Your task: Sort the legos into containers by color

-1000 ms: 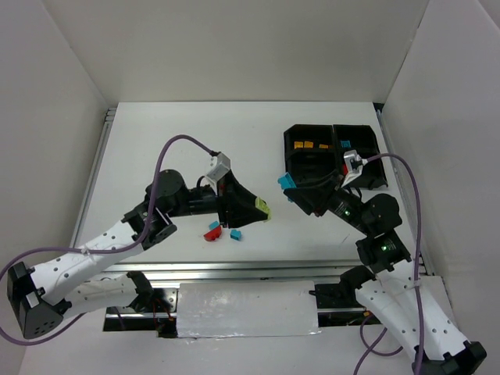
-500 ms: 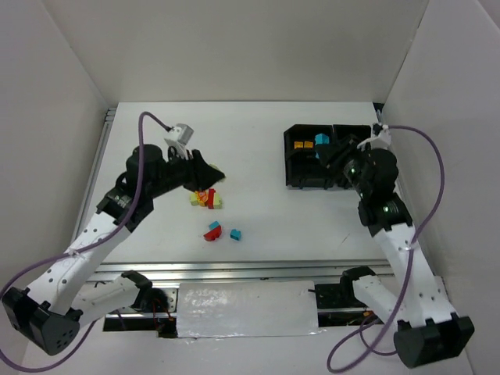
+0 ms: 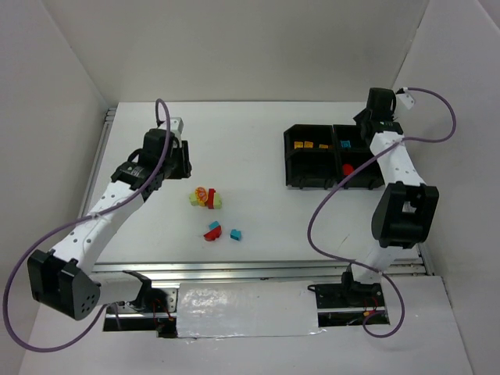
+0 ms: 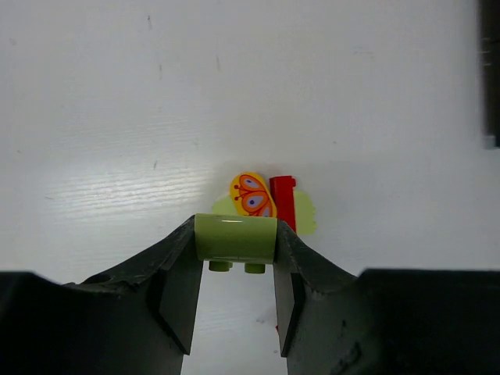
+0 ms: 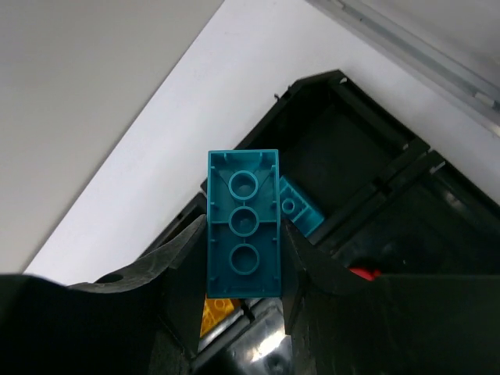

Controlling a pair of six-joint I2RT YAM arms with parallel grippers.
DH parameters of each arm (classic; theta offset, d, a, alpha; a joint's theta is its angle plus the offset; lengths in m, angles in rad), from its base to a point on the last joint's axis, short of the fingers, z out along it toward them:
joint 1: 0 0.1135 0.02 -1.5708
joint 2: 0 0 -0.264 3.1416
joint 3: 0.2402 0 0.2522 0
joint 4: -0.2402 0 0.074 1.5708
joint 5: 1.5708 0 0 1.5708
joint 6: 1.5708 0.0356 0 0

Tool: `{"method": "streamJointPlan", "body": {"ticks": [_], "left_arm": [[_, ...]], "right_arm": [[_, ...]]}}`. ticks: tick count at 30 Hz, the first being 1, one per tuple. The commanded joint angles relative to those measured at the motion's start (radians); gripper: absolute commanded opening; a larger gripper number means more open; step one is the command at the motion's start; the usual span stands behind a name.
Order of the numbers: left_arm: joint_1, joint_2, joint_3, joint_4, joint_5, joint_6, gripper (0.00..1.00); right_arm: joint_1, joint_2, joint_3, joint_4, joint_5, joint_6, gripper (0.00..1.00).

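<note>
My left gripper [image 4: 235, 234] is shut on a pale yellow-green brick [image 4: 235, 238], held above the table; in the top view it [image 3: 173, 160] is left of a small cluster [image 3: 205, 198]. That cluster holds a yellow butterfly brick [image 4: 251, 194], a red brick [image 4: 282, 201] and green pieces. My right gripper [image 5: 243, 242] is shut on a teal brick [image 5: 243, 234], above the far right part of the black tray [image 3: 291, 156]. In the tray lie another teal brick [image 5: 301, 207], orange bricks [image 3: 306, 145] and a red brick [image 3: 346, 168].
A red brick [image 3: 212, 231] and two small teal bricks [image 3: 235, 234] lie on the table near the front. White walls enclose the table on three sides. A metal rail [image 3: 234, 269] runs along the near edge.
The left gripper has moved left and away from the table's middle with the green brick. The right gripper has swung from in front of the tray to its far right side, carrying the teal brick.
</note>
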Motion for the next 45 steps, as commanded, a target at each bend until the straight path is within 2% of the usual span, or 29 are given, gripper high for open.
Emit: {"method": "streamJointPlan", "body": {"ticks": [1,5,7,9,12,14,18,24,30,45], "left_arm": [[0.016,0.036,0.006,0.019,-0.081,0.045,0.0],[0.079,0.071,0.0,0.04,-0.003,0.039,0.0],[0.125,0.071,-0.007,0.065,0.086,0.033,0.0],[0.145,0.059,-0.012,0.072,0.115,0.024,0.0],[0.149,0.048,-0.018,0.075,0.138,0.016,0.0],[0.149,0.045,-0.015,0.071,0.16,0.004,0.0],[0.149,0.005,-0.032,0.078,0.215,-0.004,0.0],[0.143,-0.119,-0.112,0.102,0.185,0.001,0.0],[0.093,-0.202,-0.136,0.109,0.091,0.028,0.0],[0.088,-0.216,-0.136,0.12,0.094,0.033,0.0]], "right_arm": [[-0.022,0.056,0.117,0.005,0.032,-0.034,0.0],[-0.024,0.165,0.208,-0.01,-0.022,-0.049,0.0],[-0.025,0.168,0.212,-0.019,-0.061,-0.045,0.0],[-0.025,0.132,0.174,0.001,-0.072,-0.042,0.0],[-0.028,0.099,0.14,-0.013,-0.097,-0.032,0.0],[-0.031,0.09,0.124,-0.025,-0.18,-0.02,0.0],[-0.041,0.137,0.131,-0.054,-0.201,-0.005,0.0],[-0.039,0.259,0.218,-0.126,-0.145,0.003,0.0],[-0.041,0.25,0.202,-0.108,-0.144,0.001,0.0],[-0.042,0.217,0.18,-0.083,-0.181,-0.002,0.0]]}}
